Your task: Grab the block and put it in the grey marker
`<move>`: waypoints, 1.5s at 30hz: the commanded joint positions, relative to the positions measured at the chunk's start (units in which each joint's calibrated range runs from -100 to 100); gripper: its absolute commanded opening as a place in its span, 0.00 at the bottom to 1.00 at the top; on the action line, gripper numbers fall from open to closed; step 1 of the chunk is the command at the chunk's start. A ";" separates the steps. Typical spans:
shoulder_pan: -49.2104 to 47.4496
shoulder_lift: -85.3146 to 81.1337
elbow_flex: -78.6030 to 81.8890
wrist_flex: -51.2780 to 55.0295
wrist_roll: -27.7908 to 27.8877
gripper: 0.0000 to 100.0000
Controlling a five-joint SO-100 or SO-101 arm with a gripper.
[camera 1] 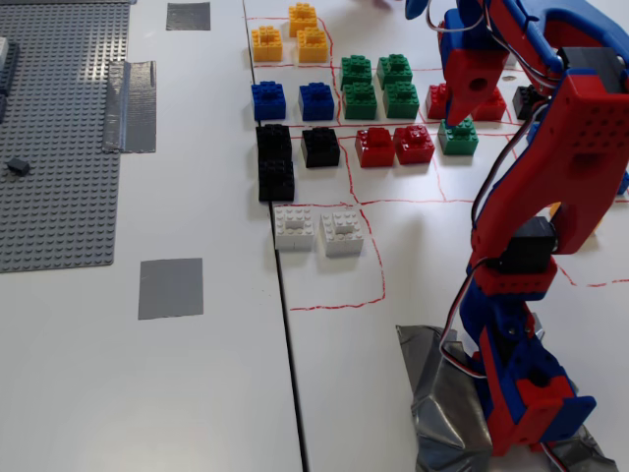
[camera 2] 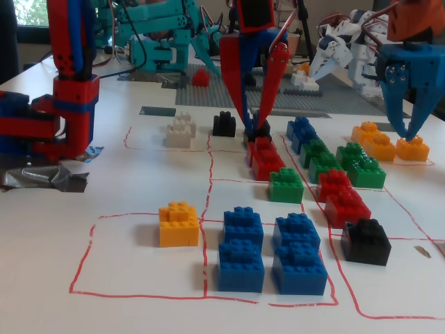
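A lone green block (camera 1: 458, 138) sits at the right end of a row with two red bricks (camera 1: 394, 146); in the other fixed view the block (camera 2: 286, 184) is nearest the camera in that row. My red gripper (camera 1: 458, 118) hangs point-down just above the block and does not touch it. In the other fixed view the gripper (camera 2: 253, 131) has a narrow gap between its tips and holds nothing. The grey marker (camera 1: 171, 288) is a square tape patch far left on the table; it also shows in the other fixed view (camera 2: 156, 110). A similar patch (camera 1: 188, 16) lies at the top.
Several more green bricks (camera 1: 378, 87) stand close by, with yellow (camera 1: 295, 37), blue (camera 1: 293, 100), black (camera 1: 275, 162) and white bricks (camera 1: 318, 229). A wrinkled tape strip (camera 1: 131, 106) lies beside the grey baseplate (camera 1: 54, 138). Another blue arm's gripper (camera 2: 407, 104) hangs over the yellow bricks.
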 commanded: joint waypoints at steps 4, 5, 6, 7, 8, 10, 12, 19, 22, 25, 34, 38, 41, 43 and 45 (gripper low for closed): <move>1.94 -1.14 -3.91 -3.01 0.73 0.00; 1.94 -1.14 -3.81 -3.01 0.68 0.00; 1.94 -1.14 -3.81 -3.01 0.63 0.00; 1.94 -1.22 -3.72 -3.01 0.63 0.00; 1.84 -1.22 -3.54 -3.01 0.63 0.00; 1.84 -1.30 -3.45 -3.01 0.63 0.00; 1.84 -1.47 -3.27 -3.01 0.63 0.00; 2.92 -3.45 -1.27 -2.52 0.88 0.00; 4.29 -4.19 -1.09 -2.52 1.81 0.00; 5.37 -5.26 -0.64 -1.87 3.81 0.00; 9.69 -5.43 1.09 0.48 7.57 0.31; 9.69 -3.20 0.36 1.62 7.81 0.29; 9.39 -0.48 -2.27 1.78 7.42 0.28; 8.90 1.17 -4.00 1.78 7.33 0.28; 8.51 2.66 -5.45 1.78 7.23 0.26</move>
